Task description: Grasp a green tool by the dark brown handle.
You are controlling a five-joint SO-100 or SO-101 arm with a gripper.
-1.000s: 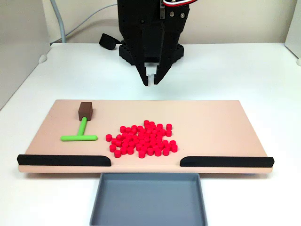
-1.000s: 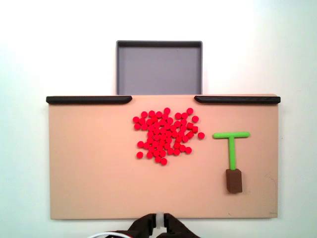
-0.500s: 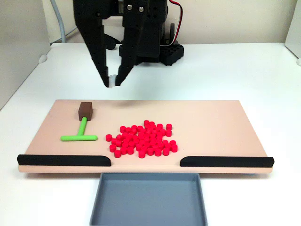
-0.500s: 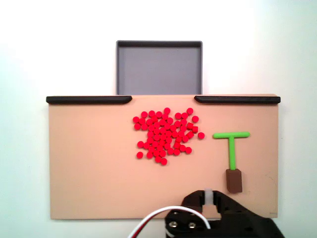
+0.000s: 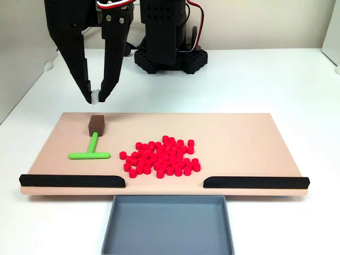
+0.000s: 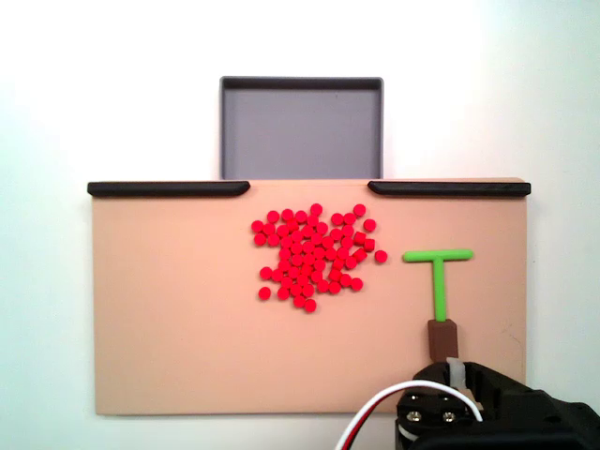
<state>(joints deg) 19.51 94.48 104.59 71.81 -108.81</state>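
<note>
1. Shifted further left in a fixed view since half a second ago: gripper (image 5: 95, 98), now hanging above the board's far left edge.
2. Fingertips narrowly apart, holding nothing.
3. Lying flat on the tan board (image 5: 239, 135): green tool (image 5: 91, 150), dark brown handle (image 5: 96, 125) just below the tips, apparently untouched.
4. Seen from above: handle (image 6: 442, 336) partly covered by the gripper (image 6: 454, 371).

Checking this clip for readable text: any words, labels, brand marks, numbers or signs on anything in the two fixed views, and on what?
None: no words, labels, brand marks, numbers or signs can be read in either fixed view.
The peach board, the gray tray, the black bars, the green tool with its dark brown handle, the red cylinders and the end effector all show plain surfaces.
</note>
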